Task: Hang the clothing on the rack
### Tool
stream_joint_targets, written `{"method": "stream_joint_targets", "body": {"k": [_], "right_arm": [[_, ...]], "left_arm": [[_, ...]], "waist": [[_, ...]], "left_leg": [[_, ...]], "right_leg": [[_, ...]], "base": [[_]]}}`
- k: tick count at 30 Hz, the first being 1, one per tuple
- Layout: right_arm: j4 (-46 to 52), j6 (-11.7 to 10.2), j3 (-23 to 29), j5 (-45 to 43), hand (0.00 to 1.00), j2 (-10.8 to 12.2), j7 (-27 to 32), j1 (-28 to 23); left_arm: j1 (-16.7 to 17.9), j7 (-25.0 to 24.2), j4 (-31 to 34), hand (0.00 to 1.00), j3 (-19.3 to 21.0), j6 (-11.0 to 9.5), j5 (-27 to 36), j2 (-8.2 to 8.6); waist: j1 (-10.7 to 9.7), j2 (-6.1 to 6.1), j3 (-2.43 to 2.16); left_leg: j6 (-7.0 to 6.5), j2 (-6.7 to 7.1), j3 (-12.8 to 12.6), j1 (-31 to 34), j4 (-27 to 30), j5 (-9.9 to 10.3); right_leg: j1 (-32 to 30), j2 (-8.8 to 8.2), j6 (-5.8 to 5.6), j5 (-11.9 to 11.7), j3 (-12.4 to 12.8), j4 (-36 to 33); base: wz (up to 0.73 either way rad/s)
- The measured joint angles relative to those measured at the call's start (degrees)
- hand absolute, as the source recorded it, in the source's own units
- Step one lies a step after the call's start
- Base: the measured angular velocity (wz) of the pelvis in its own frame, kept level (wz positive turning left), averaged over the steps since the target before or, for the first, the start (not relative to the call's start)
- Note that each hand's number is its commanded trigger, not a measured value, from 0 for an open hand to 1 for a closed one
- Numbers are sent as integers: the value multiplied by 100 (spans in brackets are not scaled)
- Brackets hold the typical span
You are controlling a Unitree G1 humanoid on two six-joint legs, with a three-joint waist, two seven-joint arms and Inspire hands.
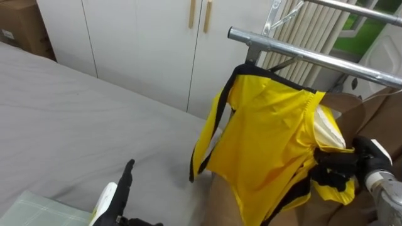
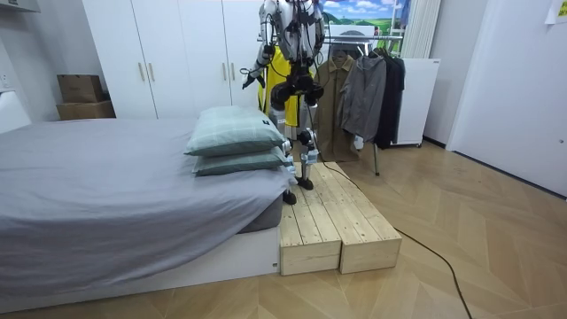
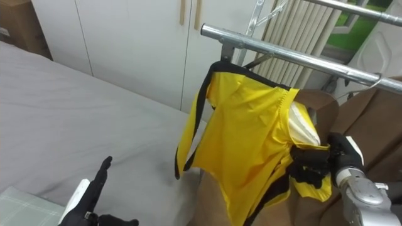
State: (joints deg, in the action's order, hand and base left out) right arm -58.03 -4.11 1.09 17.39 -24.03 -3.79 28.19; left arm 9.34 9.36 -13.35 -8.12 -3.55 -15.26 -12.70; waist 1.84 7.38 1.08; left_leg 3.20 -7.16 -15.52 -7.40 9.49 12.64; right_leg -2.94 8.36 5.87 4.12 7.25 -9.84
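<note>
In the left eye view, the right hand [image 1: 353, 162] has its dark fingers curled into the collar edge of the yellow jersey [image 1: 264, 132]. The jersey hangs up and to the left of that hand, with its shoulder just under the metal rail [image 1: 314, 58]. The left hand [image 1: 118, 188] holds nothing. Its fingers are straight, and it is low over the grey bed [image 1: 75, 119], well apart from the jersey.

In the room view, the robot stands on a wooden platform [image 2: 337, 221] beside the bed, facing the rack. Dark coats [image 2: 368, 89] hang on the rack beyond its right hand.

In the right eye view, a brown coat [image 3: 370, 119] lies just behind the right hand. I cannot tell whether the jersey is properly caught on the rail. To my eye the step is settling it there. The hand should pinch lightly and let the cloth fall straight. It should avoid tugging toward the rail's open end, up and left of it, and let go only once the rail bears the weight.
</note>
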Motion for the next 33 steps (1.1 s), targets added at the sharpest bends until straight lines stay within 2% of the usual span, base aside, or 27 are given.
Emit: {"method": "stream_joint_targets", "body": {"k": [1, 5, 10, 29, 33], "right_arm": [[0, 0, 0, 3, 0, 0, 1, 0], [-122, 12, 3, 157, 0, 9, 7, 0], [-264, 164, 2, 483, 0, 25, 19, -14], [-262, 173, 8, 482, 0, 24, 189, -13], [-261, 176, 7, 494, 0, 24, 202, -12]], "left_arm": [[0, 0, 0, 0, 0, 0, 0, 0], [0, 0, 0, 0, -2, 0, 0, 0], [-2, 0, 0, 0, -2, 0, 2, 5], [-1, -6, -7, 0, -72, 1, 5, 50], [3, -73, -23, 0, -126, 67, 5, 47]], "waist": [[1, 1, -1], [2, 2, -2], [-10, 2, -3], [-95, 4, -4], [-123, 4, -4]], "left_leg": [[0, 0, 0, -1, 0, 0], [0, 0, 0, -9, 0, 0], [0, 1, -3, -8, 0, 0], [0, 0, -20, -17, -1, 0], [0, -1, -60, -45, -3, 0]], "right_leg": [[1, 1, 0, 0, 1, -2], [10, 0, 0, 0, -1, -2], [7, 1, 0, 0, 2, -4], [15, 5, 0, 0, 21, -11], [43, 14, 0, 0, 58, -33]], "base": [[0], [0], [0], [0], [-4]]}}
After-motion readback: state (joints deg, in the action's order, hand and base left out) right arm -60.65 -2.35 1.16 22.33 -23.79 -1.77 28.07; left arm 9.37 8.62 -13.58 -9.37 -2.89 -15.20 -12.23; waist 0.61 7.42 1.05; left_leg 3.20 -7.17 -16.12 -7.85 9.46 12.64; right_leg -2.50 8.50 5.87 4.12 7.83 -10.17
